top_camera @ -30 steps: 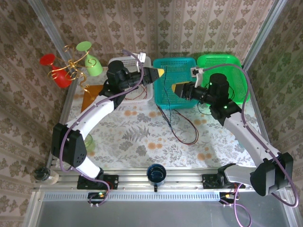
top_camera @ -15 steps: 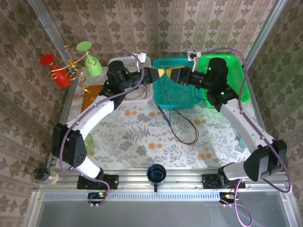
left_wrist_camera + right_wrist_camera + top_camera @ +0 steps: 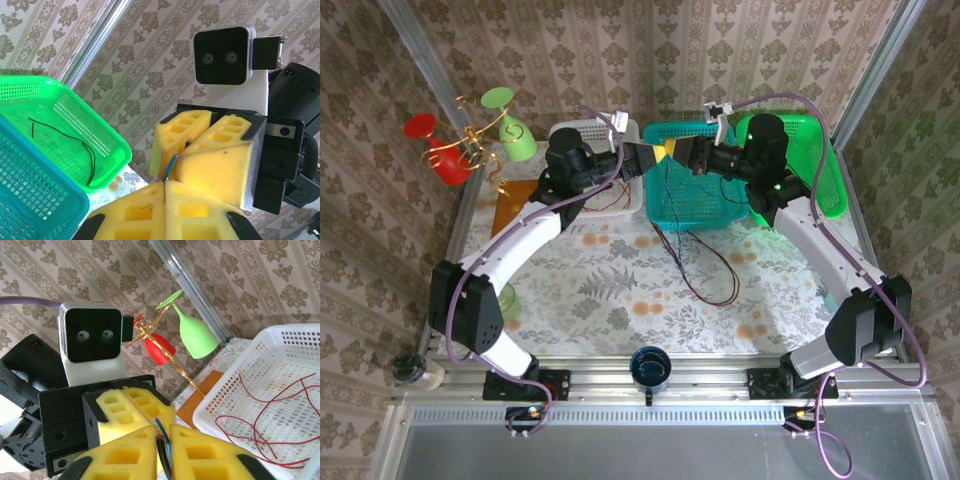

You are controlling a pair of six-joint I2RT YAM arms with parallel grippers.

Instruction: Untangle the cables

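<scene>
2 arms meet nose to nose over the back rim of the teal basket (image 3: 692,127). The left gripper (image 3: 659,154) is pinched tight and the right gripper (image 3: 678,155) is still closing on the cables (image 3: 670,240), which drop straight down to loops on the table (image 3: 605,295). Wrist cams reveal a blue cable (image 3: 171,170) between them. Near-left table has a glass on it.

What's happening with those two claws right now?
Left gripper shut, right gripper still closing, both on the blue cable tip to tip. Other cables hang from them to the table. Teal basket directly beneath.

Lab robot cell, aluminium frame (image 3: 710,372), wallpapered walls (image 3: 720,50)
</scene>
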